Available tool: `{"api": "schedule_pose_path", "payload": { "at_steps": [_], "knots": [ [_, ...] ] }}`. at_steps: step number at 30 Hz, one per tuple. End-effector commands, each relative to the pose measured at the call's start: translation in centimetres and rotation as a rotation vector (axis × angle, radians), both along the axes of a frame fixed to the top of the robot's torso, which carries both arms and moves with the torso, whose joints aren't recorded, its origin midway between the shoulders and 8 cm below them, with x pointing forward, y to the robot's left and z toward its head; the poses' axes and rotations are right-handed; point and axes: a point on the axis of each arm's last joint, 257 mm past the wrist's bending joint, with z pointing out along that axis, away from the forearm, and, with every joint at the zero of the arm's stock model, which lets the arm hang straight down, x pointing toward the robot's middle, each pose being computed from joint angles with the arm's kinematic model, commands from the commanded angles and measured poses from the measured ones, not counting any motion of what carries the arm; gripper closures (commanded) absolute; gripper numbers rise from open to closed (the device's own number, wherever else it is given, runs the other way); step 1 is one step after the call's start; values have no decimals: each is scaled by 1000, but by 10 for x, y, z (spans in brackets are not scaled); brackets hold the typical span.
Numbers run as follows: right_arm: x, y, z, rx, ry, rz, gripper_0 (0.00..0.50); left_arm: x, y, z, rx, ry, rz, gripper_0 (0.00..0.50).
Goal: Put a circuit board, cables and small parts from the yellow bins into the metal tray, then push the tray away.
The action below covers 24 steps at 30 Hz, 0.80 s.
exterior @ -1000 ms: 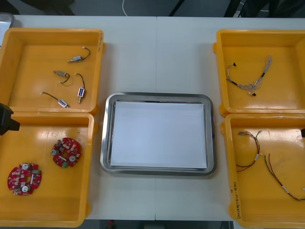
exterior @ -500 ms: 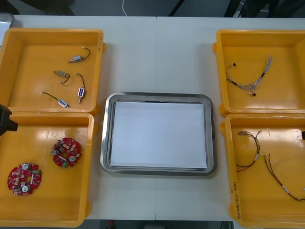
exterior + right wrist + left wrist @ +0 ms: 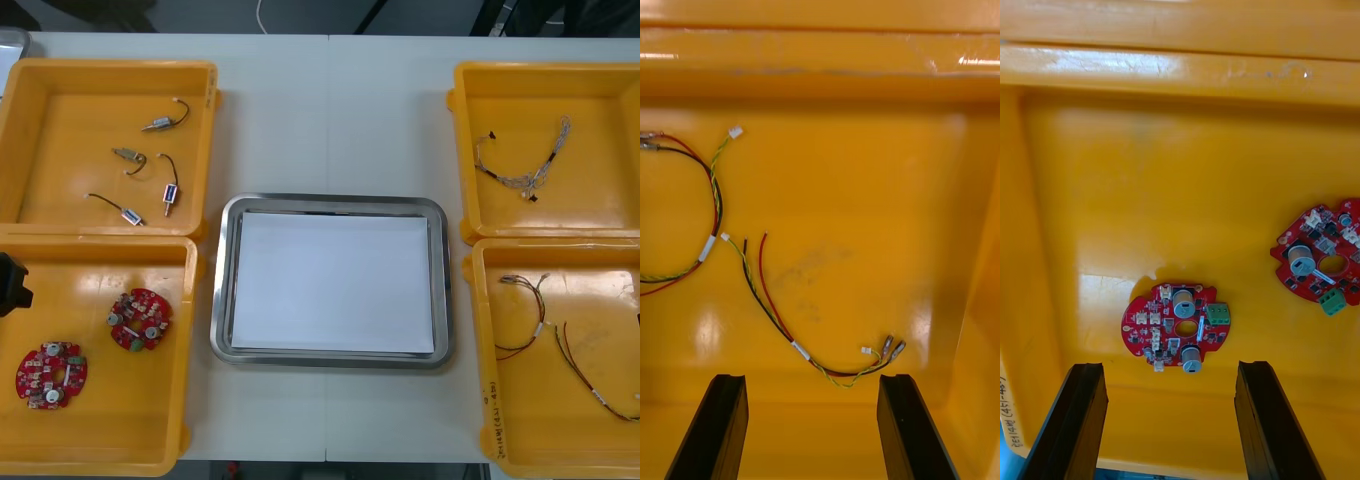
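At the middle of the table [image 3: 330,120], metal tray [image 3: 330,202], white inside. To its left, in the near-left yellow bin [image 3: 110,425], two round red circuit boards [image 3: 140,320]. Over that bin's left side, left gripper [image 3: 1171,367], fingers spread apart, gripping nothing, one board just beyond them. On the right, in the near-right yellow bin [image 3: 545,425], red and yellow cables [image 3: 800,349]. Above them, right gripper [image 3: 811,379], fingers likewise apart, holding nothing.

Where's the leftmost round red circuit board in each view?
Front view: round red circuit board in near-left yellow bin, left of second board.
Left wrist view: board just beyond the open left gripper, between its fingers.
Right wrist view: open right gripper faces red and yellow cables.
Shared landmark: the second board.
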Motion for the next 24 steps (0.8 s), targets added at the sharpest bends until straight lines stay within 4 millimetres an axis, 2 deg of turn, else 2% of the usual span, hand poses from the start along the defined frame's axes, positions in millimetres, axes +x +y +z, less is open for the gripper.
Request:
{"api": "schedule_pose_path", "payload": {
  "at_steps": [1,5,12,17,24],
  "knots": [
    [-29,-3,-7,-25,25,28,0,-11,7,-7,64,20,-83,0],
    [-47,-1,-16,-28,58,36,0,-11,6,-16,57,9,-89,0],
    [-85,-2,-42,-6,161,32,0,-6,8,-31,113,0,-89,0],
    [-84,-1,-48,5,139,35,0,-5,5,-37,119,2,-90,0],
    [-68,10,-54,11,70,74,0,-8,1,-46,125,15,-86,0]
  ]
}}
